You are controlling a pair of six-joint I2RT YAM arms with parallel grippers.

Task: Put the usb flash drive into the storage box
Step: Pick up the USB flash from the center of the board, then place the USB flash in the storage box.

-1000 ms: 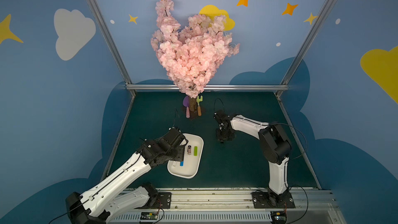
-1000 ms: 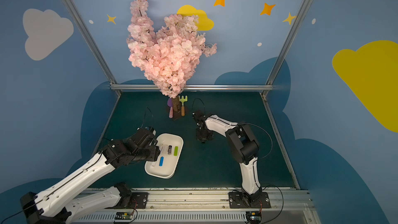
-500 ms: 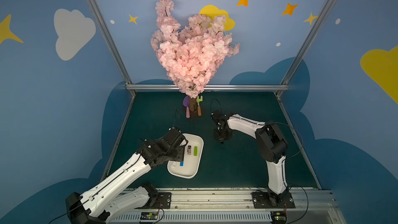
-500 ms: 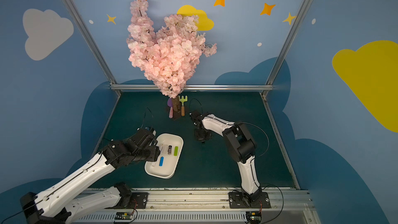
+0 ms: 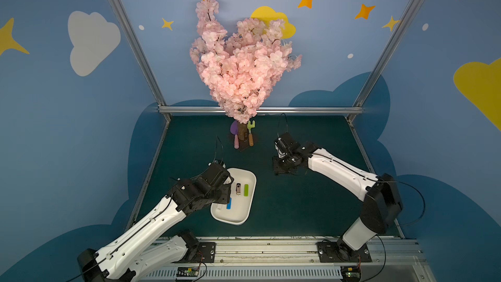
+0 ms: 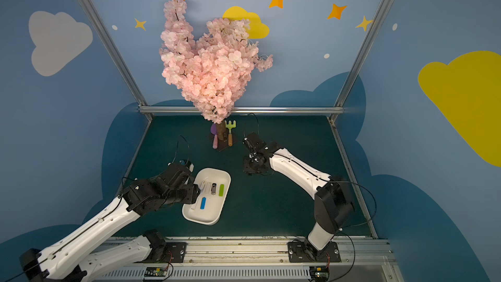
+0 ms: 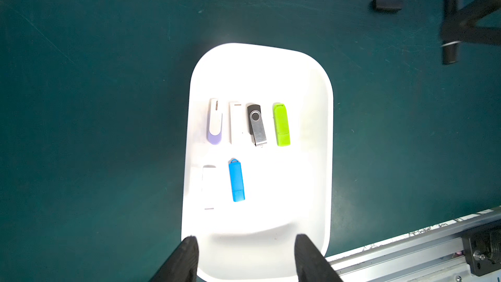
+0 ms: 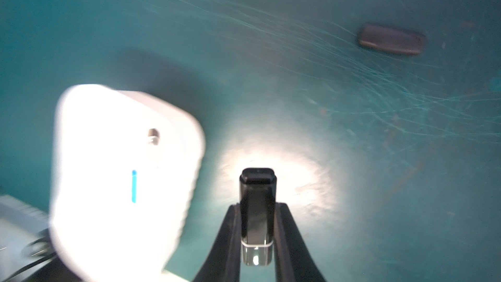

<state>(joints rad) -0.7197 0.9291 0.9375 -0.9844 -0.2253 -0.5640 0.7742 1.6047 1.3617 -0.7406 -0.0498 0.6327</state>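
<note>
Right gripper [image 8: 257, 208]: clamped on the black usb flash drive [image 8: 257, 185], which lies lengthwise along the fingers and sticks out past their tips.
Storage box [image 5: 240, 217]: to that gripper's left and nearer the arm bases, clear of it.
Inside the box: six drives, with bare floor beside the blue drive [image 7: 236, 180].
Left gripper [image 7: 246, 240]: jaws apart, empty, over the box's near end; probably the only obstacle.
Dark piece [image 8: 391, 39]: loose on the mat [image 5: 298, 207], away from the box.

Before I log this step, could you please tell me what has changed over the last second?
The right hand closed on the black stick, and its elbow swung out and back toward the front rail. The open left hand and the tray stayed put.
</note>
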